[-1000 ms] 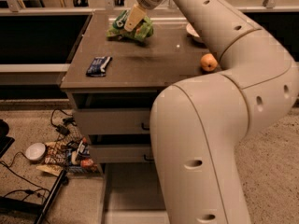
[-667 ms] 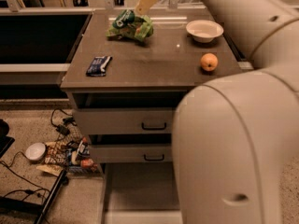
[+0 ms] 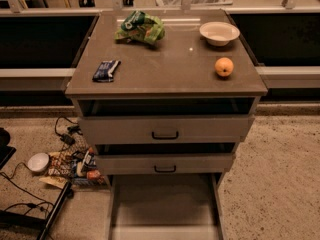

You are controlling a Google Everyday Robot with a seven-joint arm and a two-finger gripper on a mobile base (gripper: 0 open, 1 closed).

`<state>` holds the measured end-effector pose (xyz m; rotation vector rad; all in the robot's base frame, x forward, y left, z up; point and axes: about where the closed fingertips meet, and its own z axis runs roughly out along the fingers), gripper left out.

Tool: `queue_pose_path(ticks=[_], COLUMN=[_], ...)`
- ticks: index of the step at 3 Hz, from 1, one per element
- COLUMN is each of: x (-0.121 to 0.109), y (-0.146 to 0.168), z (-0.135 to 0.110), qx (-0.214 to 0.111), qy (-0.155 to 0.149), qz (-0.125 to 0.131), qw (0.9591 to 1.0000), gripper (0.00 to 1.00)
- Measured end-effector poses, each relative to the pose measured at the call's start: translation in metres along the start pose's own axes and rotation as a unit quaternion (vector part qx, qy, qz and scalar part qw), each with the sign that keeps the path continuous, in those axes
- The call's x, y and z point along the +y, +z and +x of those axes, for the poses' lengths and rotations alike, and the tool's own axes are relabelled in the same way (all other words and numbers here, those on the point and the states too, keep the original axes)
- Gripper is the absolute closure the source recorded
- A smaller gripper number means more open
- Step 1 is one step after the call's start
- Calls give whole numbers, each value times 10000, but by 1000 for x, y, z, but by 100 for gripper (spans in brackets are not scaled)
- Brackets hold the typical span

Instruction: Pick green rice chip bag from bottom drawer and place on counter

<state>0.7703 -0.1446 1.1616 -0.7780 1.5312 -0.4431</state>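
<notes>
The green rice chip bag (image 3: 140,28) lies crumpled on the counter (image 3: 165,64) near its back left. The bottom drawer (image 3: 164,204) is pulled out at the foot of the cabinet and its flat floor is bare. The gripper and the arm are out of view in the camera view.
On the counter are a small dark blue wrapper (image 3: 106,70) at front left, a white bowl (image 3: 219,33) at back right and an orange (image 3: 224,66) near the right edge. Two handled drawers (image 3: 165,130) sit slightly open. Clutter and cables (image 3: 65,161) lie on the floor at left.
The arm and gripper have pulled away from the bag and left the view. The bag stays on the counter. The bowl, orange and drawers are now uncovered.
</notes>
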Motion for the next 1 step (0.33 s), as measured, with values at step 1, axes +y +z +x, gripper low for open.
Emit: queue_pose_path(ticks=[1], x=[-35], y=[-58], z=[29], qx=[-28], qy=[9], qz=[534], qw=[9986], gripper=[0])
